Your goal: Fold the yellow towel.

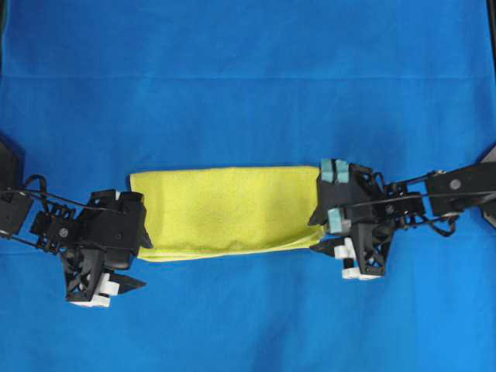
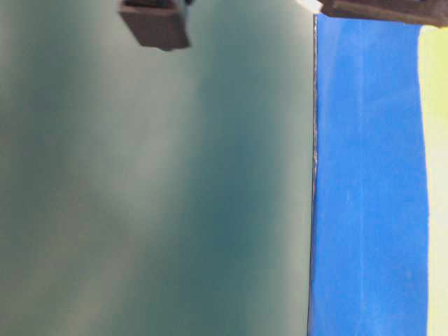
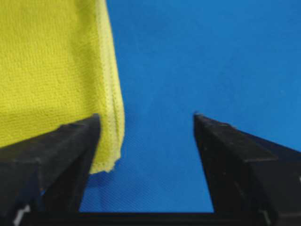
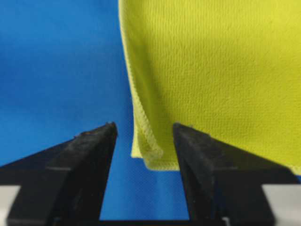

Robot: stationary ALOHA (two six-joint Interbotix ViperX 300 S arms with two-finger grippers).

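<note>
Blue cloth is covering the whole surface (image 1: 248,70), and the yellow towel (image 1: 229,213) is lying flat across the middle of it as a long folded band, so one fold is looking done and probably another one is waiting. The left gripper (image 3: 146,123) is sitting at one short end with its fingers (image 3: 70,141) spread wide and pinching nothing; the towel's hemmed corner is poking just past the inner face of one finger, touching or nearly touching it, while the other finger is standing over bare blue. The right gripper (image 4: 145,129) is at the opposite short end, fingers (image 4: 91,146) also spread and holding nothing, with the doubled corner lying right in the gap between them, closer to the finger on the towel side. The table-level view is mostly showing a blurry teal wall, a strip of blue and a sliver of yellow, so it's not helping much. What I'm worrying about: those corners are two layers stacked with the hems not perfectly lined up, so fingers closing from here could be catching only the top layer and peeling the fold back open. On the left side the corner is barely inside the gap, so a pinch could be missing it or just nudging it sideways. Also the cloth underneath is thin-looking, and fingers dipping too low could be grabbing blue along with yellow and dragging the whole band crooked.
</note>
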